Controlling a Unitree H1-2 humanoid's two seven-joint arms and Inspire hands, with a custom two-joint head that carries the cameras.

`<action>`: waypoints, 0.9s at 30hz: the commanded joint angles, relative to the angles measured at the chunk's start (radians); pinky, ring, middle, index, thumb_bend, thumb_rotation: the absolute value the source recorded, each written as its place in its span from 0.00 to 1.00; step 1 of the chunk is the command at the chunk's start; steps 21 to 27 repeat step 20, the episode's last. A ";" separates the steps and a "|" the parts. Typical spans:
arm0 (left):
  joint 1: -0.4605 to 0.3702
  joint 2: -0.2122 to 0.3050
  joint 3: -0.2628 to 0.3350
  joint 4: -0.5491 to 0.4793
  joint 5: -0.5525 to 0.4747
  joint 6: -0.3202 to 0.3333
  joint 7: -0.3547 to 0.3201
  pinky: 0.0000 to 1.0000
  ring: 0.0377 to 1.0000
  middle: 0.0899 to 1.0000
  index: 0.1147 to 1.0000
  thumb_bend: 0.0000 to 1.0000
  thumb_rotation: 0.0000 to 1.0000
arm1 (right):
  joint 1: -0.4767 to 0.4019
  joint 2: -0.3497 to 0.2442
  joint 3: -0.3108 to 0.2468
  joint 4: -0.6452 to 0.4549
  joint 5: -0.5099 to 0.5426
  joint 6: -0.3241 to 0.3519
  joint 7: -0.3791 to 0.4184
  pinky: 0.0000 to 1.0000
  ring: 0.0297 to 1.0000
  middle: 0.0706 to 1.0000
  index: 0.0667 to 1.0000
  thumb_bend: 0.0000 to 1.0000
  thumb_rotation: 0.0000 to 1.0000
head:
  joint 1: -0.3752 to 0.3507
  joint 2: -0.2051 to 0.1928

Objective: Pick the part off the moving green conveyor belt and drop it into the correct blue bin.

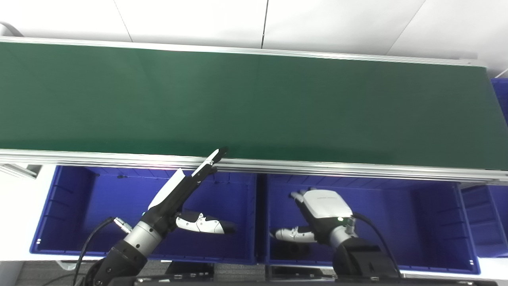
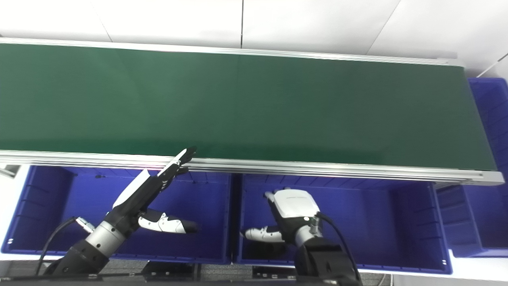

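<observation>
No part shows on the flat green conveyor belt (image 1: 254, 103); left hand (image 1: 180, 198) and right hand (image 1: 317, 216) wait empty, fingers spread, above the blue plastic bins (image 1: 436, 222).

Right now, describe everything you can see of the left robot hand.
The left robot hand is black with white shell panels on a silver wrist cuff. It is open and holds nothing: the fingers stretch straight, up and right, tips over the conveyor rail at the belt's near edge, while the thumb juts right. It hangs above the left blue bin; whether it touches the rail cannot be told.
</observation>
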 commanded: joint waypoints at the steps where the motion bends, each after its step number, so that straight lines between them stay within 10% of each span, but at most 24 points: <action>1: 0.006 0.010 -0.001 -0.032 0.000 -0.006 -0.002 0.93 1.00 1.00 1.00 0.79 0.45 | 0.053 0.010 -0.018 -0.061 0.057 -0.023 -0.138 1.00 1.00 0.99 0.93 0.63 0.88 | 0.004 0.003; 7: 0.004 0.015 -0.006 -0.030 0.000 -0.010 -0.013 0.94 1.00 1.00 1.00 0.80 0.47 | 0.186 0.060 -0.066 -0.130 0.331 -0.068 -0.420 0.86 0.87 0.86 0.84 0.63 0.63 | 0.022 0.005; 14: -0.008 0.018 -0.015 -0.025 0.029 -0.007 -0.018 0.97 1.00 1.00 1.00 0.81 0.50 | 0.259 0.008 -0.099 -0.126 0.749 -0.176 -0.478 0.77 0.88 0.90 0.86 0.70 0.57 | 0.047 0.004; 27: -0.009 0.006 -0.008 -0.017 -0.001 0.011 -0.021 0.97 1.00 1.00 1.00 0.82 0.49 | 0.243 -0.028 -0.095 -0.078 0.893 -0.231 -0.506 0.79 0.89 0.94 0.95 0.82 0.56 | 0.060 -0.007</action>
